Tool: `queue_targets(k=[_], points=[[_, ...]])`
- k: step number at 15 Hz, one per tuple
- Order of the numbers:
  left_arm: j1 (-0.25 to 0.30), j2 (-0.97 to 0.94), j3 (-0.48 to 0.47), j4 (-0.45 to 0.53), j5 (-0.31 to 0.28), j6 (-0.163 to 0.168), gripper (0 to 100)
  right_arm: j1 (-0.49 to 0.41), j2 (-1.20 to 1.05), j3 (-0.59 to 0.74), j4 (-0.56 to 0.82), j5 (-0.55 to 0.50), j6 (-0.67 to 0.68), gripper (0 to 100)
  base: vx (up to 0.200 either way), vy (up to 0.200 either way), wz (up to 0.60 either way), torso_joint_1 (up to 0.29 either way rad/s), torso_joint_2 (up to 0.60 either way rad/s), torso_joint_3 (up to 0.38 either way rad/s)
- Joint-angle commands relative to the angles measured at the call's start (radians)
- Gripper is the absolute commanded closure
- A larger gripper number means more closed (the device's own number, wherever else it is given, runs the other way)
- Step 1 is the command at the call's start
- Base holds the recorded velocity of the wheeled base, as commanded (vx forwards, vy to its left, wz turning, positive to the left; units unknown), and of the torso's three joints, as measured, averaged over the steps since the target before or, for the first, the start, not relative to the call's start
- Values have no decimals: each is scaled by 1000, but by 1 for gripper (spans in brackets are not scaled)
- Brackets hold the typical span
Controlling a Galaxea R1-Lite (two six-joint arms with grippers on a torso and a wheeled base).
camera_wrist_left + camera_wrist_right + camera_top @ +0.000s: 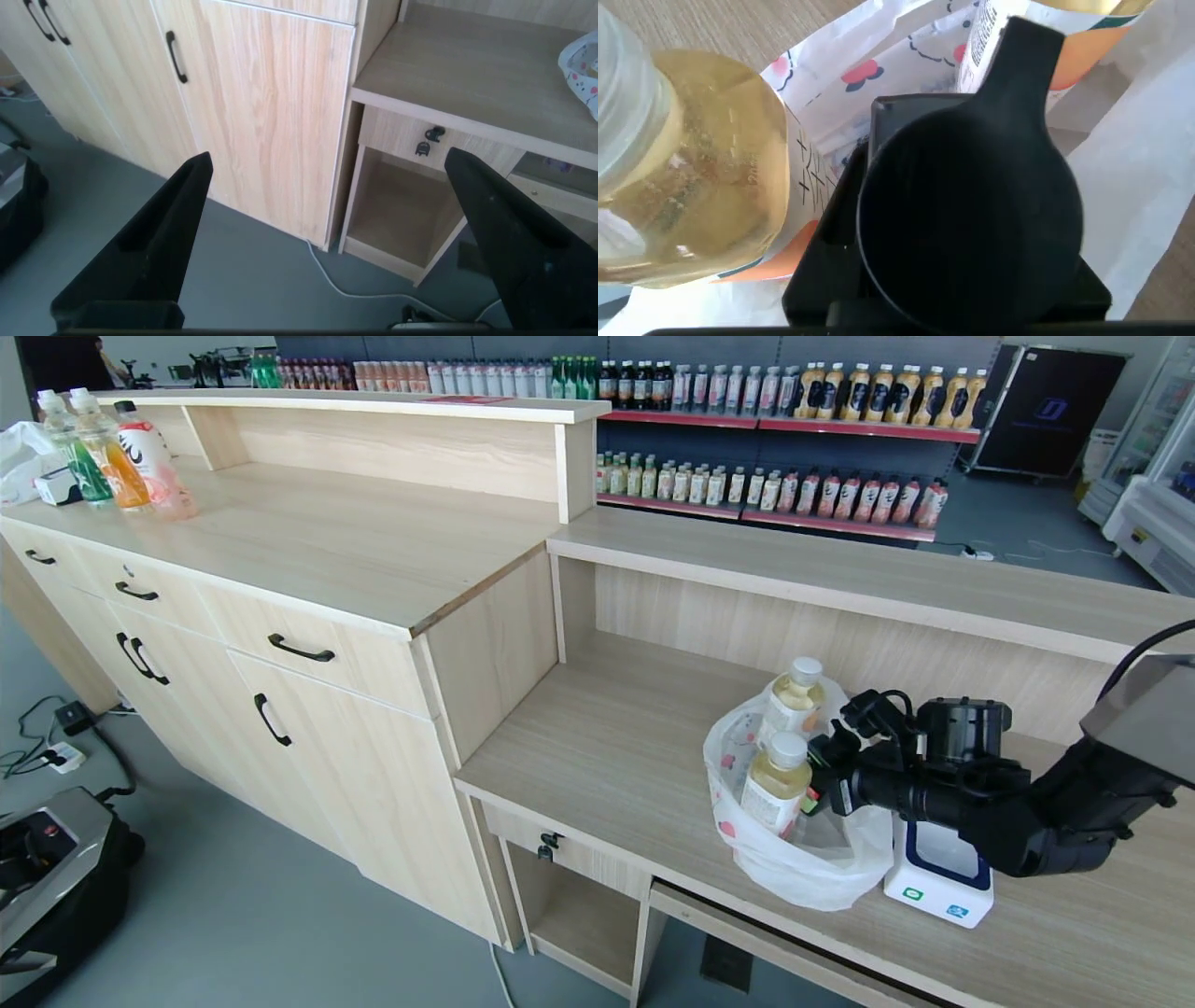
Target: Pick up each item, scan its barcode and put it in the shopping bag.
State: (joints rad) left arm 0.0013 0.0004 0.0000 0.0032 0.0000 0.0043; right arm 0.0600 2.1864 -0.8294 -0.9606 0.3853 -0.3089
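Pale wood table point(607, 747), lower section at right. Taller pale wood cabinet point(373, 775) with black handles point(301, 649) at left. Red-edged shelves point(775, 425) far behind. White power strip point(63, 757) on grey floor, near left.

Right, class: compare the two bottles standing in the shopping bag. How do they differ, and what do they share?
The front bottle stands nearer the front edge of the counter; the back bottle stands farther in. The front bottle shows most of its body, while the back bottle's lower part is hidden behind the front bottle's cap. Shared: both hold a pale yellow drink, have white caps, and sit inside the bag.
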Motion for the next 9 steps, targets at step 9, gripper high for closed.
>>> queue_targets(k=[9], points=[[0, 0, 0, 0, 0, 0, 0, -20, 36, 13, -1, -14, 1, 100, 0, 0, 0, 0, 0, 0]])
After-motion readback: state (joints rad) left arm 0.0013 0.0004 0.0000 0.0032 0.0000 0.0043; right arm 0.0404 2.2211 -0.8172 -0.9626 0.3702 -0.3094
